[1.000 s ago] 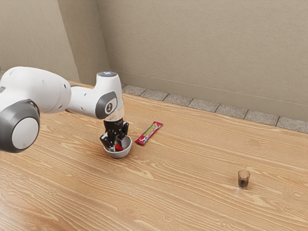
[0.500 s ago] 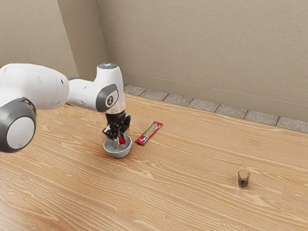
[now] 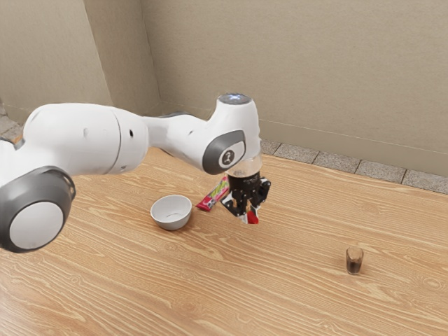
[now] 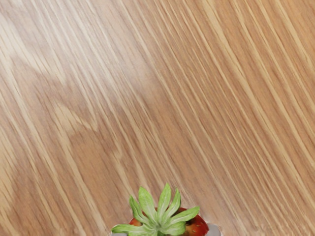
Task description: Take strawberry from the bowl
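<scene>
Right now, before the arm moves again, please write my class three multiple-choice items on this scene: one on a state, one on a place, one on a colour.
1. How does the round, light grey bowl stand?
A) Upside down
B) On its side
C) Upright

2. Where is the red strawberry?
A) In the bowl
B) Between the fingers of the black two-finger gripper
C) In the small brown glass

3. What colour are the strawberry's leaves?
A) Green
B) White
C) Purple

Key:
1 C: the exterior view looks down into the bowl's open top.
2 B: the exterior view shows the strawberry at the fingertips, off to the exterior view's right of the bowl.
3 A: the wrist view shows green leaves above the red fruit.
</scene>
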